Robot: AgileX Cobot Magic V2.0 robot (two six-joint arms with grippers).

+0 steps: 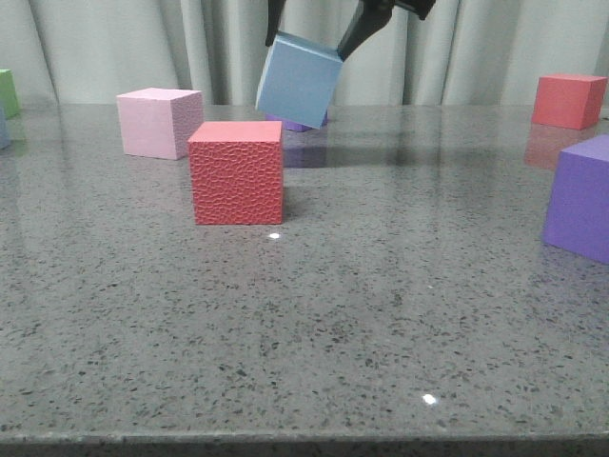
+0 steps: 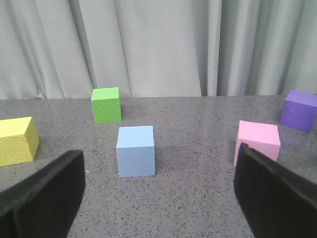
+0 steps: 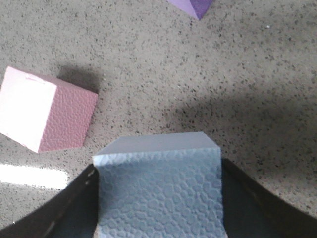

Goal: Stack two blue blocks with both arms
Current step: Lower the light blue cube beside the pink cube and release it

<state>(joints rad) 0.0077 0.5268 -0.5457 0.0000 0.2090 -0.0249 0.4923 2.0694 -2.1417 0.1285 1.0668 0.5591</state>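
Item: my right gripper (image 1: 306, 33) clamps one blue block (image 1: 299, 81), tilted, aloft top centre. Left gripper (image 2: 158, 198) wide. Second blue block (image 2: 135, 150) at far left edge on table. Next: lower, let go.

The held block (image 1: 299, 82) is pale sky-blue with an embossed pebbled pattern; the second blue block (image 2: 135, 150) looks plain, perhaps. The red cube (image 1: 236, 173) is pebbled on the speckled grey table (image 1: 381, 324).
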